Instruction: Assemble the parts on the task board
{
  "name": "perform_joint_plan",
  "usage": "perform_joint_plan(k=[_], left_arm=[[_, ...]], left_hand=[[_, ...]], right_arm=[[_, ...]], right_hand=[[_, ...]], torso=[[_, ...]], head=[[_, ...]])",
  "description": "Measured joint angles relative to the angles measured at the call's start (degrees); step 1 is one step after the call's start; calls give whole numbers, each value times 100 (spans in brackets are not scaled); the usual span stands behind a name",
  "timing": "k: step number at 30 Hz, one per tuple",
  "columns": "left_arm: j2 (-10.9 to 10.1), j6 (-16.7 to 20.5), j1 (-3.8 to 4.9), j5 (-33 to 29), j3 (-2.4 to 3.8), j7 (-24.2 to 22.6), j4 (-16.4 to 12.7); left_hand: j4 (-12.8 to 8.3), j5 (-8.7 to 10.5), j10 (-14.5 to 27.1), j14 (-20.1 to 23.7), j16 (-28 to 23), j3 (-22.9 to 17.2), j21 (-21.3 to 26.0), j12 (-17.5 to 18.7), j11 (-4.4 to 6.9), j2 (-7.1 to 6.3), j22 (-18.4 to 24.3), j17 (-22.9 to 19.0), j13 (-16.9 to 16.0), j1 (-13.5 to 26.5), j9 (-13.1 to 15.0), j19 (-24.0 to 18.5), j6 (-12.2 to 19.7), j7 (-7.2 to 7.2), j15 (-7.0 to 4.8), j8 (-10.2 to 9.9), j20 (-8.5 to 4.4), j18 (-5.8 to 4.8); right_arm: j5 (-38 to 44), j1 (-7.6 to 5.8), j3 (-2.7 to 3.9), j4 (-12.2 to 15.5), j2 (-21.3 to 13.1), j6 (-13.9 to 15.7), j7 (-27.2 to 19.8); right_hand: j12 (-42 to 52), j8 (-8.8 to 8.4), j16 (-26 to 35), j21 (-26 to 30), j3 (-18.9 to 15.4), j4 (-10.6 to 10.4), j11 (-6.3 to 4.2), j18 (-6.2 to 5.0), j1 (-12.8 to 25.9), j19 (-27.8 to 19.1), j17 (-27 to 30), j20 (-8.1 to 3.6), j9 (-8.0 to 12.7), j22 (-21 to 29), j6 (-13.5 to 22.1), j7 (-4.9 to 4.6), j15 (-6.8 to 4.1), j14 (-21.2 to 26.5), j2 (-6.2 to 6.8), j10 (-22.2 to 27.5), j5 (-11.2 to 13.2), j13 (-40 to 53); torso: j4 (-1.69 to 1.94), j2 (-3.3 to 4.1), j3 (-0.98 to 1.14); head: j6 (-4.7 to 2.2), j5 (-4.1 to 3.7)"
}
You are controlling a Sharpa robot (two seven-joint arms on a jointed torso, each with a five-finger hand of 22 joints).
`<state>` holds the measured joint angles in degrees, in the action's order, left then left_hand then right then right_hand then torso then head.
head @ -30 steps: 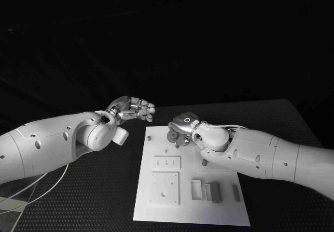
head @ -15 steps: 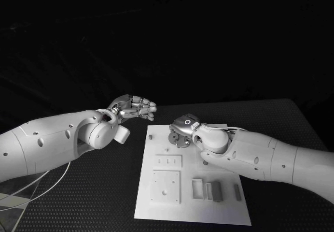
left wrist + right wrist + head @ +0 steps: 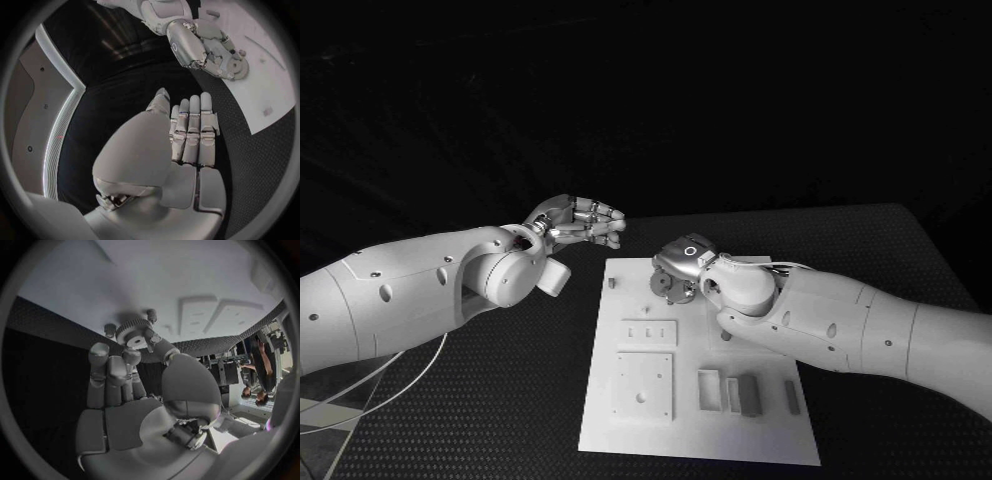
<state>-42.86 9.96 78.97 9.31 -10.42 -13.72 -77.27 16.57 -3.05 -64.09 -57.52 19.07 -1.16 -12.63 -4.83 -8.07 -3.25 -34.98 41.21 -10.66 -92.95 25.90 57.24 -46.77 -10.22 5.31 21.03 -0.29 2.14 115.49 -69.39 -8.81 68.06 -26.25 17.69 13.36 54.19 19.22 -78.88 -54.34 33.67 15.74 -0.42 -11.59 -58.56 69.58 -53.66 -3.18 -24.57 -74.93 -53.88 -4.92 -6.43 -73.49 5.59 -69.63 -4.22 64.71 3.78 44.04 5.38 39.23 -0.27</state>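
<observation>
Black tabletop (image 3: 473, 400) is carrying the white board (image 3: 711, 440) at its middle, and the scene is reading from the left as follows. The left hand (image 3: 577, 224) is hanging off the board's far left corner, above the tabletop, holding nothing — its fingers (image 3: 190, 131) are lying straight and close together in the left wrist view, not wrapped round any part. Next comes the board's left half, where a small slotted plate (image 3: 646, 335) and a larger square plate (image 3: 642, 388) are lying flat, one nearer the robot than the other. Toward the near right, three narrow blocks (image 3: 744, 394) are lying side by side, their long axes running away from the robot.

The right hand (image 3: 678, 272) is sitting over the board's far edge, right of the left hand and plainly the nearer of the two to the work. It is pinching a small toothed gear (image 3: 133, 333) between thumb and fingertips; the gear's flat face is turning toward the board and two small pegs (image 3: 110, 330) are standing just beside it on the white surface. My judgement — the seating spot is lying directly beneath the gear, so the coming move is a short lowering, with the left hand too far aside to help.
</observation>
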Motion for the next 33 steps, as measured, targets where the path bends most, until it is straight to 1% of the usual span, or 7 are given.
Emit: perform_joint_plan(k=[7, 10, 14, 19, 22, 28, 33], left_arm=[[4, 0, 0, 0, 0, 1, 2], [4, 0, 0, 0, 0, 1, 2], [4, 0, 0, 0, 0, 2, 4], [3, 0, 0, 0, 0, 2, 4], [3, 0, 0, 0, 0, 3, 4], [3, 0, 0, 0, 0, 4, 3], [-1, 0, 0, 0, 0, 4, 3]], left_hand=[[0, 0, 0, 0, 0, 0, 0, 0, 0, 0, 0, 6, -2, 0, 0, 0, 0, 0, 0, 0, 0, -3], [0, 0, 0, 0, 0, 0, 0, 0, 0, 0, 0, 6, -2, 0, 0, 0, 0, 0, 0, 0, 0, -5], [0, 0, 0, 0, 0, 0, 0, 0, 0, 0, 0, 5, -1, 0, 0, 0, 0, 0, 0, 0, 0, 51], [0, 0, 0, 0, 0, 0, 0, 0, 0, 0, 0, 10, -1, 0, 0, 0, 0, 0, 0, 0, 0, 55], [0, 0, 0, 0, 0, 0, 0, 0, 0, 0, 0, 10, -1, 0, 0, 0, 0, 0, 0, 0, 0, 55], [0, 0, 0, 0, 0, 0, 0, 0, 0, 0, 0, 10, -6, 0, 0, 0, 0, 0, 0, 0, 0, 53], [0, 0, 0, 0, -23, 0, 0, 22, 0, 0, 0, 10, -6, 0, 0, 0, 0, 0, 0, 0, 0, 52]], right_arm=[[-7, 6, -5, -67, -3, 18, 7], [-12, 8, -7, -67, 0, 25, 8], [-19, 11, -8, -66, 5, 34, 8], [-35, 12, -9, -66, 17, 33, 8], [-58, 13, -9, -74, 22, 33, 6], [-107, 16, -11, -83, 22, 32, 3], [-146, 16, -11, -81, 2, 38, 3]], right_hand=[[0, -22, 23, 0, 18, -18, 0, -1, -29, 0, 4, 0, 0, 0, 0, 0, 0, 0, 29, 0, 0, -7], [-23, -94, 23, 11, 18, -18, 21, -1, -29, 1, 13, 1, 0, 0, -1, 0, 12, -12, 29, -21, 1, -16], [-23, -99, 45, 23, 35, -1, 21, -1, -52, 1, 13, 1, 0, 0, 22, -23, 20, -20, 53, -21, 1, -16], [-23, -114, 45, 23, 35, -1, 21, -2, -52, 1, 13, 1, 8, 0, 29, -30, 20, -20, 53, -21, 1, -22], [-41, -148, 45, 41, 35, -1, 21, -2, -59, 0, 20, 1, 35, 0, 74, -75, 20, -20, 63, -21, 1, -24], [-45, -349, 67, 67, 60, -26, 84, -2, -42, -1, 25, 3, 112, 0, 260, -245, 62, -21, 204, 1, 0, -32], [-67, -414, 67, 79, 80, -82, 104, -2, -35, 20, 25, -18, 151, 0, 472, -265, 88, -19, 263, 21, 0, -37]], torso=[[-1, -1, 0], [-1, -1, -1], [-1, -1, 0], [-1, -1, -1], [-1, -1, 0], [-2, -1, -3], [-2, -1, -3]], head=[[-2, 1], [-3, 5], [-3, 7], [0, 7], [1, 7], [1, 8], [2, 8]])
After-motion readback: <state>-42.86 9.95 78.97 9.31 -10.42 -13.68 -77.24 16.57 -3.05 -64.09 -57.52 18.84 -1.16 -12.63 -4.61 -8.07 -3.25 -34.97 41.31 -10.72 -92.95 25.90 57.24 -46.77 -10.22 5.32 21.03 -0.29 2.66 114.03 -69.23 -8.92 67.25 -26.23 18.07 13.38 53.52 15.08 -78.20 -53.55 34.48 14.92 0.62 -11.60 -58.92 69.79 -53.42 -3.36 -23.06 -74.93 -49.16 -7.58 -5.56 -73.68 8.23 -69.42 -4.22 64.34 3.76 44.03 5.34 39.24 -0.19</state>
